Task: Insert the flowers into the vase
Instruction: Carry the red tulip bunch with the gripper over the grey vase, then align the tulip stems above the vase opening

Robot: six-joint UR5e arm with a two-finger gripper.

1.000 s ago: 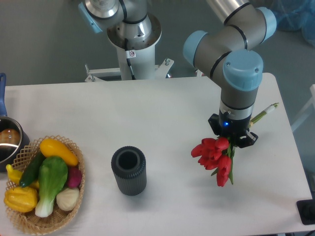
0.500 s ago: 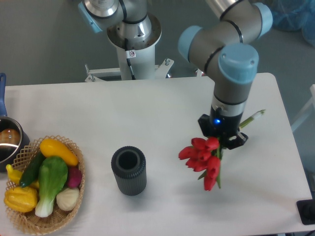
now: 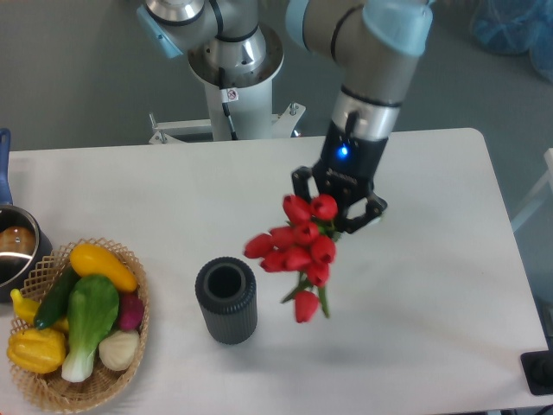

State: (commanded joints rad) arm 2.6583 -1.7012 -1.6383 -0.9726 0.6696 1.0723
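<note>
The flowers [image 3: 298, 246], a bunch of red tulips with green stems, hang in the air with their buds toward the camera. My gripper [image 3: 339, 201] is shut on their stems, whose lower part is hidden behind the buds and the gripper. The vase [image 3: 226, 300], dark grey and ribbed with an open round mouth, stands upright on the white table [image 3: 173, 199]. The bunch is up and to the right of the vase, its nearest bud a short way from the vase's mouth.
A wicker basket [image 3: 78, 324] of yellow, green and purple vegetables sits at the front left. A shiny metal pot [image 3: 13, 251] with a blue handle is at the left edge. The arm's base [image 3: 235, 65] rises behind the table.
My gripper has carried the flowers up and to the left, from the right side of the table toward the vase. The bunch now sits higher above the table.
</note>
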